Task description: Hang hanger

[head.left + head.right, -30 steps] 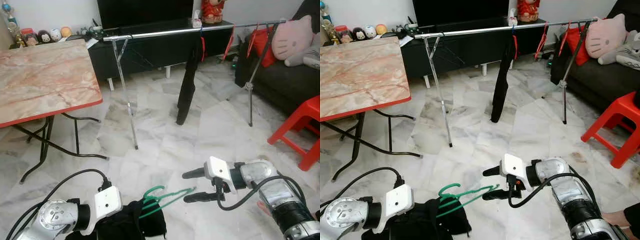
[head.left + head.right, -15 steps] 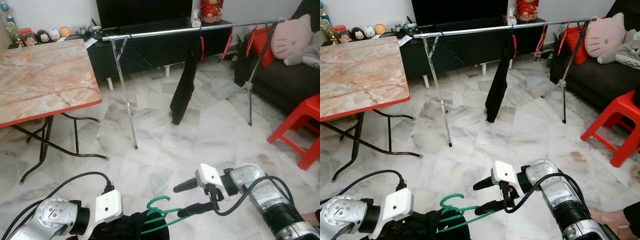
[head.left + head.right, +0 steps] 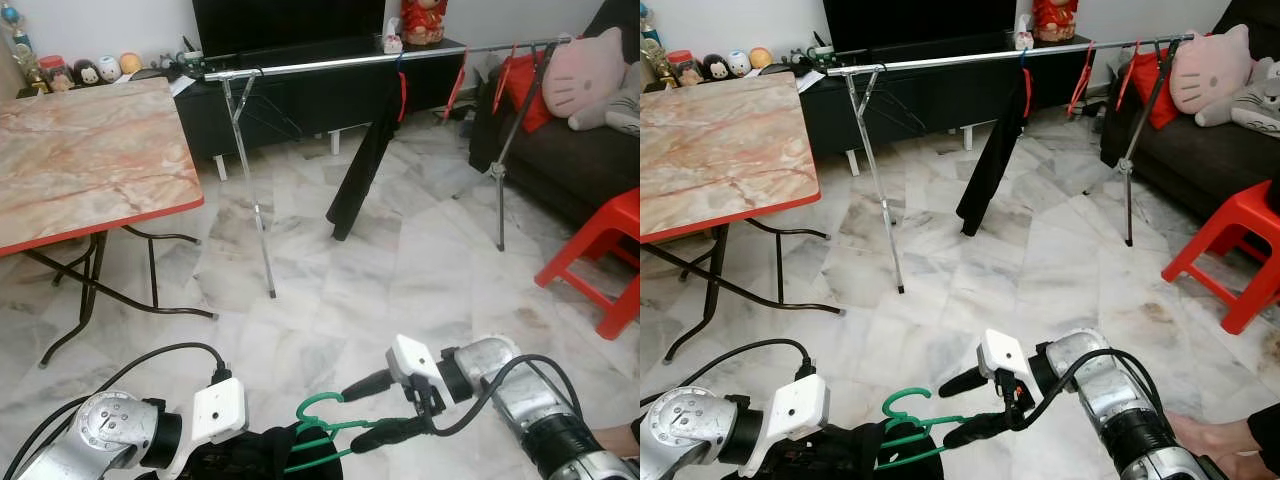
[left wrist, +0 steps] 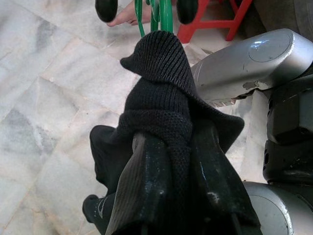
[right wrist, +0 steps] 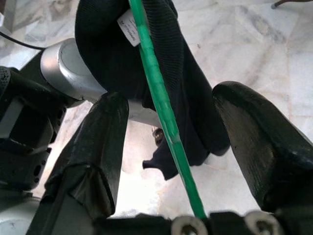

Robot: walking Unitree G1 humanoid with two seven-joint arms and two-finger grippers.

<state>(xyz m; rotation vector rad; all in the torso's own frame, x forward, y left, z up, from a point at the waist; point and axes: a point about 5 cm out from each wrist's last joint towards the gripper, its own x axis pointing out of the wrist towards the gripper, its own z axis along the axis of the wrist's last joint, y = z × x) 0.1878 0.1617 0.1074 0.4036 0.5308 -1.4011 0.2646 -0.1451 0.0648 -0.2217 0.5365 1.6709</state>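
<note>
Marble floor (image 3: 330,290) spreads between a marble-topped desk (image 3: 85,160), a metal clothes rail (image 3: 330,63) and a red stool (image 3: 600,250). Low in front, the left hand (image 4: 171,161) is closed on a black garment (image 4: 161,83) threaded on the green hanger (image 3: 318,430). The right hand (image 3: 372,410) has its fingers spread wide, the hanger's wire running between them.

Your right gripper (image 3: 368,410) has moved in around the green hanger (image 3: 320,432).

One second ago it had just the hanger's end between its open fingers and was a little higher; now you see it lower and further left, with the two fingers spread and the hanger's bar between them. The hanger's hook now stands more upright than before. The black cloth (image 3: 362,165) on the rail (image 3: 330,62) has swung to the left at its bottom end.
</note>
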